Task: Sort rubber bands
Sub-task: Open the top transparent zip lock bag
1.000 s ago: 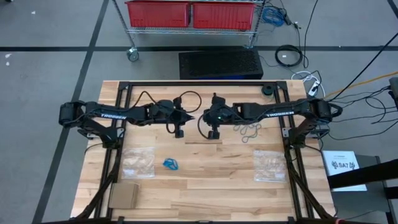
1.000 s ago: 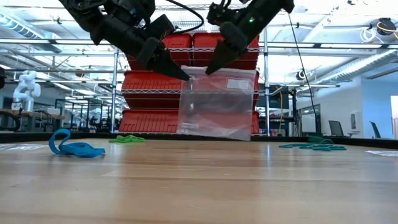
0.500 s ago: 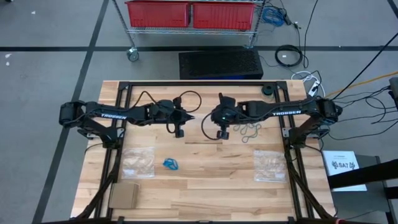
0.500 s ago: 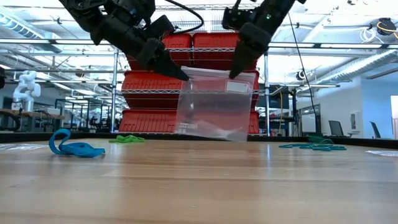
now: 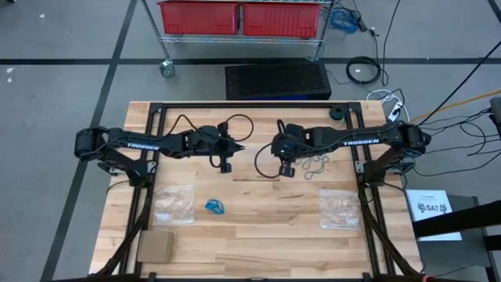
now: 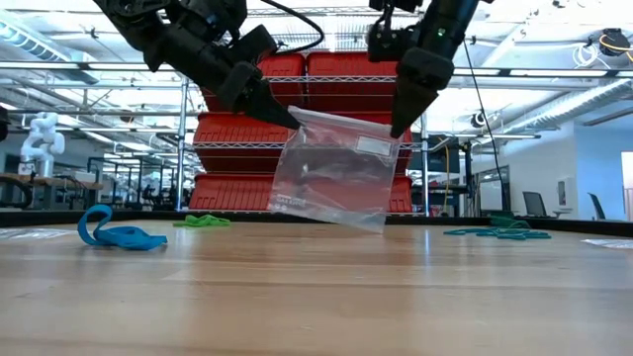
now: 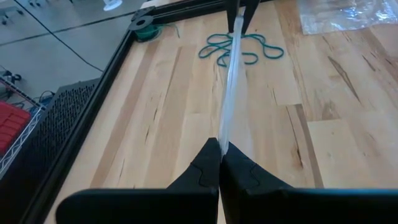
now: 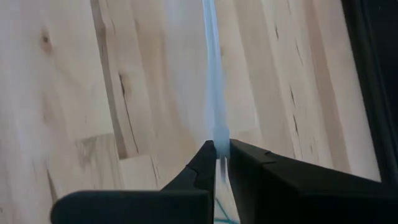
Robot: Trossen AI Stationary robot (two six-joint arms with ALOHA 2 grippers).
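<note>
Above the table's middle, a clear bag (image 6: 334,180) hangs tilted between the left gripper (image 6: 287,119) and right gripper (image 6: 396,129), each pinched tight on a top corner. Rubber bands lie below on the wood: bright blue (image 5: 214,207) (nearest), grey-teal (image 5: 313,164) beside the right gripper.

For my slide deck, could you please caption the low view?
Both grippers, left and right, hold a clear plastic bag above the table.
</note>
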